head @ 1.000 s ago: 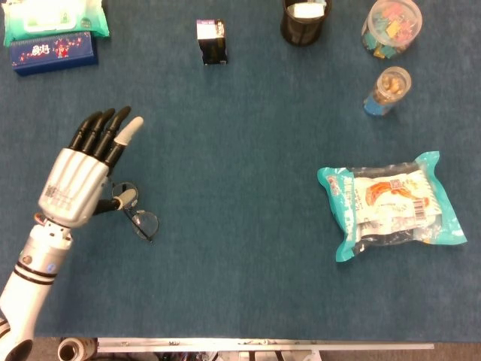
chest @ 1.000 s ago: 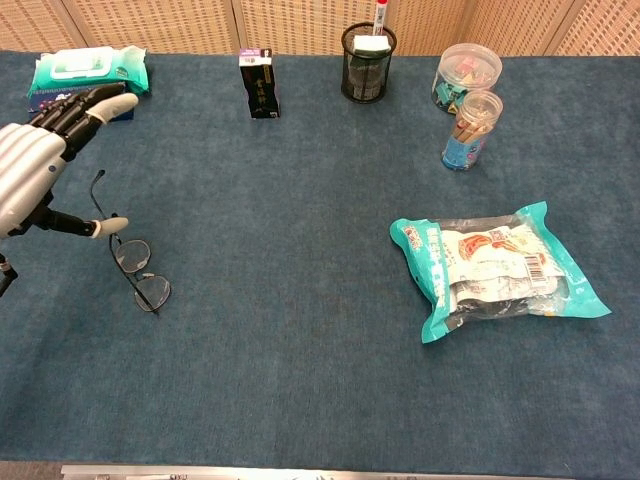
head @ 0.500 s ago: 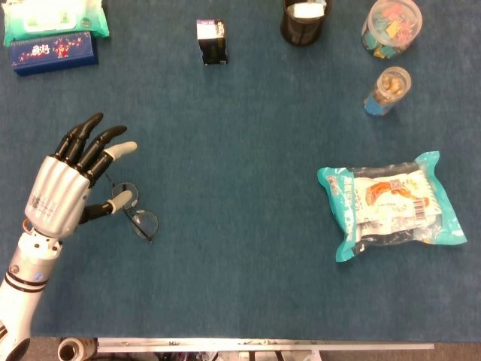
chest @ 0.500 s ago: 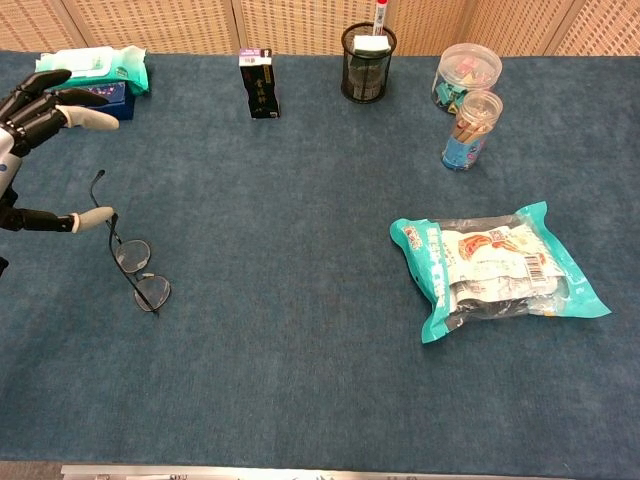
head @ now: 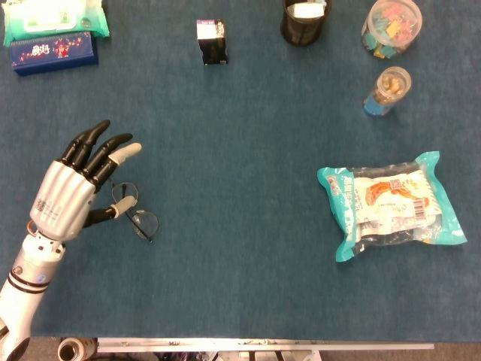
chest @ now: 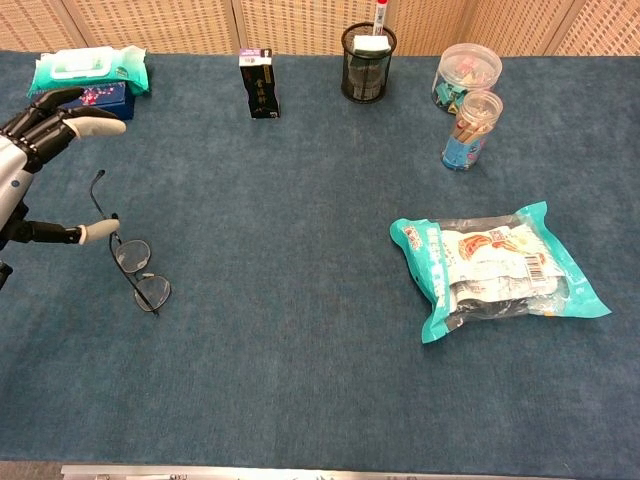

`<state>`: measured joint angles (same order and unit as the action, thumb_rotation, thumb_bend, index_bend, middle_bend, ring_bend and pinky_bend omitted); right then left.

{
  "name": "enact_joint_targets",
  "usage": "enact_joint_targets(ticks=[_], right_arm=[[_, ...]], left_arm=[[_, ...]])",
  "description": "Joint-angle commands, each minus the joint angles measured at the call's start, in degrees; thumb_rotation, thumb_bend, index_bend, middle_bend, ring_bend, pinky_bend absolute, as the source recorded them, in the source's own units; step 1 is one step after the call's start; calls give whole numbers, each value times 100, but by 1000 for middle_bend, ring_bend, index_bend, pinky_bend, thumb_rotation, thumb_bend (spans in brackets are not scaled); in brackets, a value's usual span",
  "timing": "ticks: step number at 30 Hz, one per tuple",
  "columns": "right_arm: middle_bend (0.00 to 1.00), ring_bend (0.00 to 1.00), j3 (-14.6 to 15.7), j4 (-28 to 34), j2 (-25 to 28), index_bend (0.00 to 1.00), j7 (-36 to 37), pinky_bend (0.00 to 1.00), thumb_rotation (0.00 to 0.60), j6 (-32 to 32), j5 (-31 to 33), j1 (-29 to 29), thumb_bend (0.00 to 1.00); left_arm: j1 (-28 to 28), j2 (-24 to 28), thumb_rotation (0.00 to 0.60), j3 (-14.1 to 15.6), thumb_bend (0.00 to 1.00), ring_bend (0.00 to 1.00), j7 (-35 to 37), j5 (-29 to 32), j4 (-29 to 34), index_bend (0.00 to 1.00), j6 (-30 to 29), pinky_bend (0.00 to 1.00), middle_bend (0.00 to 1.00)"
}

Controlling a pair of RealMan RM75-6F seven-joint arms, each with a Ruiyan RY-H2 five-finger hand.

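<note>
At the worktop's (head: 240, 248) left edge the glasses (head: 135, 214) lay flat beside the left hand (head: 71, 192), its fingers (head: 101, 147) spread and empty; light, thin-wired and fragile, they looked best pinched at the bridge

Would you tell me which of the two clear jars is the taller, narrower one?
The jar with the blue label, nearer the snack bag; the other jar is squat and wide.
</note>
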<state>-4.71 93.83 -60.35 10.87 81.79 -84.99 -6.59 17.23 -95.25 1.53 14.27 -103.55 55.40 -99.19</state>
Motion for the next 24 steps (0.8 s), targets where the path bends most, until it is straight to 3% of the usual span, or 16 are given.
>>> enact_joint_targets(ticks=[1, 24], right_arm=[[425, 288, 0, -2, 1, 526, 2, 287, 600, 0, 0, 0, 214], [425, 288, -6, -1, 15, 526, 29, 287, 600, -4, 14, -1, 214]], left_arm=[[10, -27, 600, 31, 0, 77, -7, 9, -63, 196, 51, 179, 210], [98, -211, 600, 116, 0, 63, -145, 206, -470, 168, 492, 178, 179]])
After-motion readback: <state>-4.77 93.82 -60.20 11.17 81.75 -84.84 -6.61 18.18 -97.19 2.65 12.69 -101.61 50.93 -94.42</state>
